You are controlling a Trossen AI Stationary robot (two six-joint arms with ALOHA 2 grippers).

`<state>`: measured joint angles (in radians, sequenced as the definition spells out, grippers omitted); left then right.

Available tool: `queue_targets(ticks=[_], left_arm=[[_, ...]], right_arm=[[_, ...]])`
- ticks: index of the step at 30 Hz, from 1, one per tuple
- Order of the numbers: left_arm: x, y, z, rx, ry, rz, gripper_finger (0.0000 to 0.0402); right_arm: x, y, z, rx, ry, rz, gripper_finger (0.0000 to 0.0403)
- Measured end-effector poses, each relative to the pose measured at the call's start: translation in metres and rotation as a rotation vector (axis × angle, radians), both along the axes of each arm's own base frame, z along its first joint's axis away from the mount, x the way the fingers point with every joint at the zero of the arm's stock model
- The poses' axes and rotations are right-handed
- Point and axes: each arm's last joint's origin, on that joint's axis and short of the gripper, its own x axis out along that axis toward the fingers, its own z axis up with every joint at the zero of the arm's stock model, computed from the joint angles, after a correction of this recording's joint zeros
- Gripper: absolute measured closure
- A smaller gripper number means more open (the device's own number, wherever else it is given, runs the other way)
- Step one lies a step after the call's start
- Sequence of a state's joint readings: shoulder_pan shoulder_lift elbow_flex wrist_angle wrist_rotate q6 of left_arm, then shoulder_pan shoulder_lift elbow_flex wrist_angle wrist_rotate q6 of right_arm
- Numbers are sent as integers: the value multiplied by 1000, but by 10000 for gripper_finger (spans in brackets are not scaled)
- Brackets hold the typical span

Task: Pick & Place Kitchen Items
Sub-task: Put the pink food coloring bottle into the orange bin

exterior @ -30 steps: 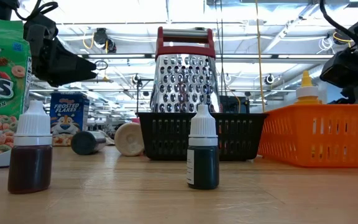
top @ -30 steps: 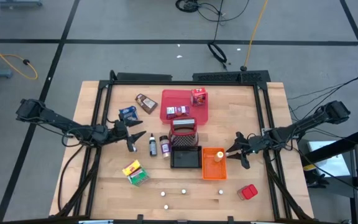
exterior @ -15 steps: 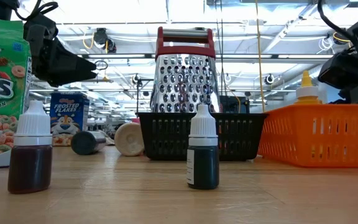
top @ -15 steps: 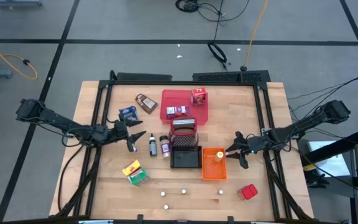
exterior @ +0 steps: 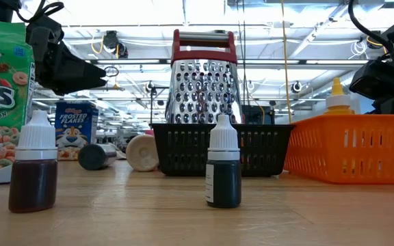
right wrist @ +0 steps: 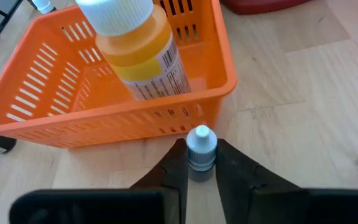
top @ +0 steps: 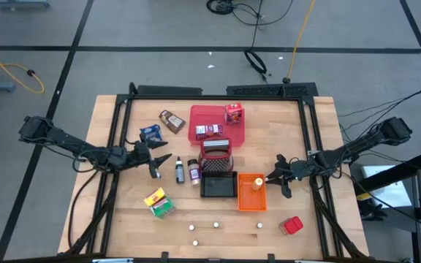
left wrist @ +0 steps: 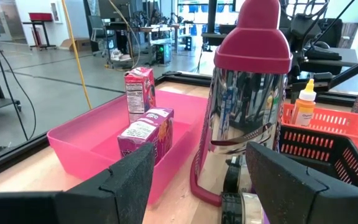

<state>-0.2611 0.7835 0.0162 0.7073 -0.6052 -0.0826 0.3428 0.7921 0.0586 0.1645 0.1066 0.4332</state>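
Note:
My right gripper (top: 272, 177) is shut on a small bottle with a white cap (right wrist: 201, 142), beside the orange bin (top: 251, 197) on its right side. My left gripper (top: 156, 162) is open and empty, left of two small bottles (top: 180, 172) (top: 194, 172) that lie on the table. A yellow-green box (top: 159, 202), a blue box (top: 150, 132), a brown pouch (top: 172, 121) and a red pack (top: 291, 225) lie on the table. A purple box and a red box (top: 233, 112) are in the red tray (top: 199, 115). My right gripper pinches the small bottle's body just below the white cap (right wrist: 201, 167) between its two fingers (right wrist: 176, 171). The fingers come from the table's right side, slanting down. The bottle points cap-up close to the bin's wall; the fingers hide its base.
A metal grater (top: 216, 150) stands behind the black wire basket (top: 218, 164). A yellow bottle (right wrist: 138, 56) stands in the orange bin. Small white-capped bottles stand near the front edge.

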Motion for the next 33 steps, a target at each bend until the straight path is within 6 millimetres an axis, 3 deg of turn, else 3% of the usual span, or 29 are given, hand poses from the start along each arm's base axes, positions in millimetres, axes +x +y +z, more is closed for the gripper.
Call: queue_targets(ticks=[9, 18, 33], left_arm=[[0, 0, 0, 0, 0, 0, 147], [0, 0, 0, -3, -2, 0, 146], [0, 0, 0, -7, -3, 0, 146]], right_arm=[[-2, -1, -2, -30, 58, -12, 356], [7, 1, 26, -118, 135, 15, 356], [7, 0, 61, -135, 32, -5, 356]])
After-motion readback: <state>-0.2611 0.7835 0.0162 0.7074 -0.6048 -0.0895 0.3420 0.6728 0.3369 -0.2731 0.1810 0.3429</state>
